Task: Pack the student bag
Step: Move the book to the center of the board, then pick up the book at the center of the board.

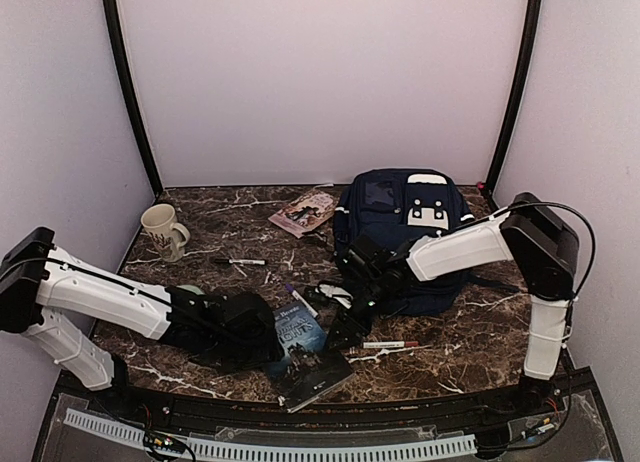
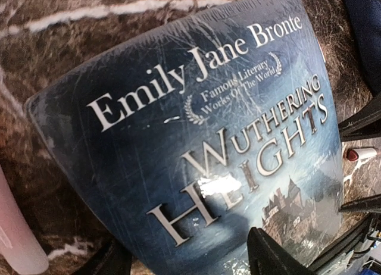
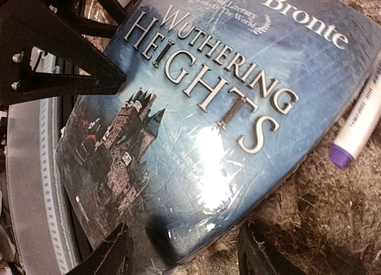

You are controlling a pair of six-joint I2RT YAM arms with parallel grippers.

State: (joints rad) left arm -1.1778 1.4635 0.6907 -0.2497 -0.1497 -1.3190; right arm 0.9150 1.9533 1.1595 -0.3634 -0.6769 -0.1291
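Note:
The student bag (image 1: 405, 227), navy with white patches, lies at the back right of the marble table. A blue "Wuthering Heights" book (image 1: 305, 347) lies at the table's front edge and fills both wrist views (image 2: 196, 138) (image 3: 208, 108). My left gripper (image 1: 258, 334) stands open at the book's left edge, one finger (image 2: 274, 254) over the cover and the other off the book. My right gripper (image 1: 345, 327) stands open astride the book's right edge (image 3: 184, 257), nothing clamped.
A cream mug (image 1: 162, 229) stands at the back left. A pink book (image 1: 303, 212) lies beside the bag. A black pen (image 1: 238, 261), a purple-capped marker (image 3: 357, 123) and a red-capped pen (image 1: 390, 344) lie around the blue book.

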